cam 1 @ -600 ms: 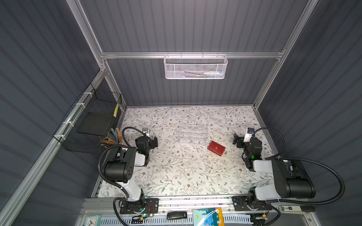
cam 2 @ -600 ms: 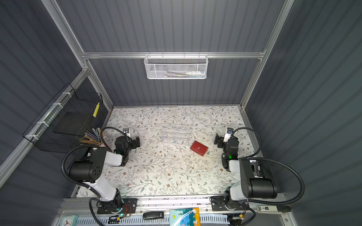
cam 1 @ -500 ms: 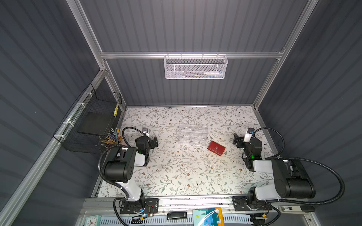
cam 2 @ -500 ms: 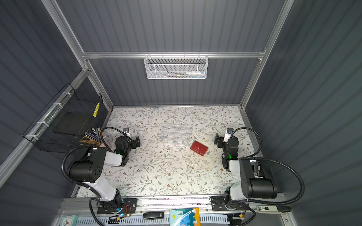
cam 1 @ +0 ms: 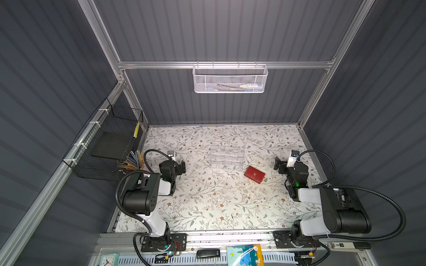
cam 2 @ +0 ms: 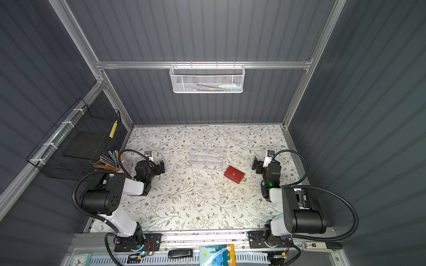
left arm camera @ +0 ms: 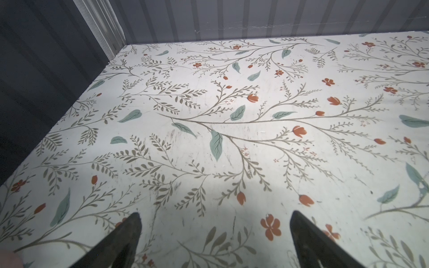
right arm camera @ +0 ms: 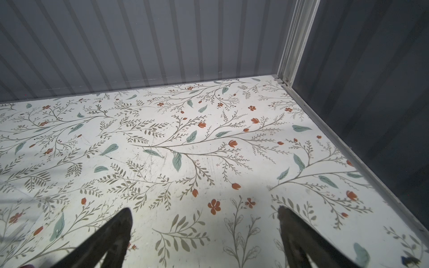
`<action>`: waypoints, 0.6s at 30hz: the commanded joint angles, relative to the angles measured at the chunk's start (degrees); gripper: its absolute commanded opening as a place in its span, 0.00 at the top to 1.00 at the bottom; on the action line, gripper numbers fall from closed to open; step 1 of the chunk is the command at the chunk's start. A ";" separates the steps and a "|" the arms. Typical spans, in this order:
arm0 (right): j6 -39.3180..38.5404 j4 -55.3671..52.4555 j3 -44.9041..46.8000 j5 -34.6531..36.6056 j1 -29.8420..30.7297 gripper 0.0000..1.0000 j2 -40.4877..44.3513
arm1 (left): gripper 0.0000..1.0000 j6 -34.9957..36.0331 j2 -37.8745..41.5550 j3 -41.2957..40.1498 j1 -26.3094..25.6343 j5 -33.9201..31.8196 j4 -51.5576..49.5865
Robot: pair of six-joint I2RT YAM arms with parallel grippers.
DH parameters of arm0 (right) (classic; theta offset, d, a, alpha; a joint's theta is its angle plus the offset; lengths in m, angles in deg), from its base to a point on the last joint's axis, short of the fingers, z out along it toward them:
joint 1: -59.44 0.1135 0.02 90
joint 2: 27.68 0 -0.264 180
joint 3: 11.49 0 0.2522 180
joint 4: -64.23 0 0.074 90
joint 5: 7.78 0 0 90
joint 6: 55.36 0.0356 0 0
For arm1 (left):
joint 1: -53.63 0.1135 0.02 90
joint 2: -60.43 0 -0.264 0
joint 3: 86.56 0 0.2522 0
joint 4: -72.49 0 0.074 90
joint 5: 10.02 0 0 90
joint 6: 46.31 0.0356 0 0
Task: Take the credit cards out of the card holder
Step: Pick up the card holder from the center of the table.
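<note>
Your left gripper (left arm camera: 215,213) has its fingers (left arm camera: 120,239) spread wide with nothing between them. Only bare flowered table (left arm camera: 232,139) lies ahead of the tips. Your right gripper (right arm camera: 204,208) is the same: its fingers (right arm camera: 111,232) are wide apart and empty, pointed at open table towards the far corner of the walls. Neither wrist view shows the card holder.

Going outward from the right fingers, the red card holder (cam 1: 254,174) lies flat on the table to their inner side, near them but not touching. It shows in both top views and is well apart from the left fingers. A clear box (cam 1: 227,159) stands just beyond the holder, between the two grippers. The holder is shut, with its strap across the cover. No cards are visible, so I judge they are all still inside.

Against the views from half a second ago, nothing has shifted. Both arms sit folded in the same pose and the holder lies in the same spot. For you, that means the task has not really begun and the reach is still to come.

The right arm has the shorter way to the holder. You will probably need one gripper to pin it down while the other works the strap open. A thin, flat holder may slide on this smooth table if you push it from one side only.
</note>
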 commanded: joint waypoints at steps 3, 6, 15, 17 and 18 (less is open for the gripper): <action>0.65 -0.56 -1.58 3.24 -0.13 0.01 0.12 | 0.00 0.05 -0.67 1.05 0.28 -0.04 0.96; 1.54 -3.83 -2.32 6.53 0.17 0.01 2.51 | 0.00 -0.27 0.56 0.30 -1.28 -6.35 2.01; 7.75 -30.13 -9.55 18.75 2.72 0.01 12.95 | 0.00 -3.72 12.92 9.47 -6.31 -15.90 -26.29; 13.05 -37.38 -11.48 18.72 2.68 0.01 15.85 | 0.00 -5.67 15.90 9.27 -7.73 -16.19 -27.82; 15.61 -40.42 -12.27 17.82 2.67 0.01 17.50 | 0.00 -6.70 17.42 9.25 -8.11 -14.66 -28.98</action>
